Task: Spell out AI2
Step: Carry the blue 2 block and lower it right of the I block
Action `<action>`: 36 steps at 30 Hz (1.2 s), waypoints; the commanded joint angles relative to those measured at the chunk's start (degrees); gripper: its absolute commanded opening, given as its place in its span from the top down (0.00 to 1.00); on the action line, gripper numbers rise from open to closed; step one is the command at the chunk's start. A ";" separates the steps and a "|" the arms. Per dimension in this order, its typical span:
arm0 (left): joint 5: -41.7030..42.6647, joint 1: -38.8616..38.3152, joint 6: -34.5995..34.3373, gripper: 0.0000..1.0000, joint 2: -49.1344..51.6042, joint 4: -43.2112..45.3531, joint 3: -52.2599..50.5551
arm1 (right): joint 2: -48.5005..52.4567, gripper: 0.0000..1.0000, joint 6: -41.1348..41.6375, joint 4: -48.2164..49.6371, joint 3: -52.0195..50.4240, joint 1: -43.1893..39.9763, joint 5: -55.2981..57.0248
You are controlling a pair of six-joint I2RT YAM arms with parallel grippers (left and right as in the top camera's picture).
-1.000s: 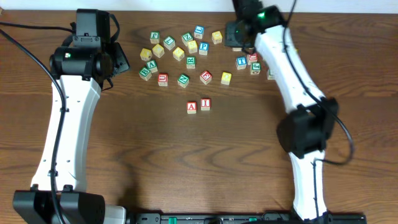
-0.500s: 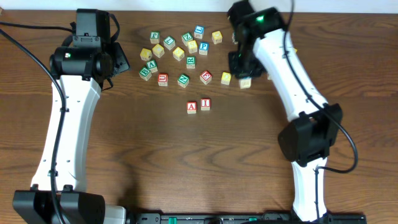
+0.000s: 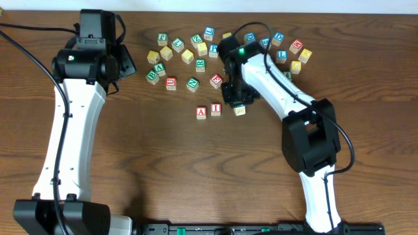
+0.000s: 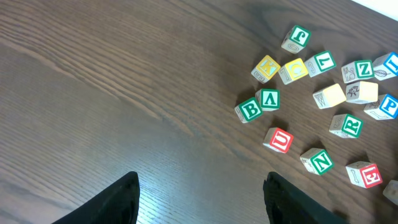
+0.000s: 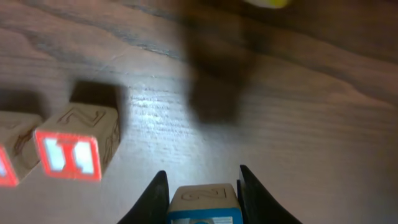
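The 2 [image 5: 202, 205] is clamped between the jaws of the right gripper [image 5: 202, 190]. It is just right of the I [image 3: 215, 109] and does not touch it. The A [image 3: 201, 111] stands on the I's other side. A second ago this arm was back among the loose cubes [image 3: 296, 65]; now it has brought the 2 to the row. I think only the placing remains. The left gripper [image 4: 200, 202] hangs spread and empty.

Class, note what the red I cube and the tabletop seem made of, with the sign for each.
Red I cube: pale bare-looking wood, grain on its side, red printed face. Tabletop: dark wood or wood-look laminate; streaky grain, slight sheen.
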 commanded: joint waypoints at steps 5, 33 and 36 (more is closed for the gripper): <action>-0.55 0.13 0.70 0.37 2.45 0.07 0.83 | 0.17 0.78 2.80 7.15 -5.16 0.68 0.20; 0.15 0.09 0.50 0.37 3.45 0.02 0.83 | -0.24 0.57 9.79 12.81 -7.72 2.71 6.14; 0.15 0.09 0.50 0.37 3.45 0.02 0.83 | -0.24 0.58 9.60 12.72 -7.72 2.71 6.08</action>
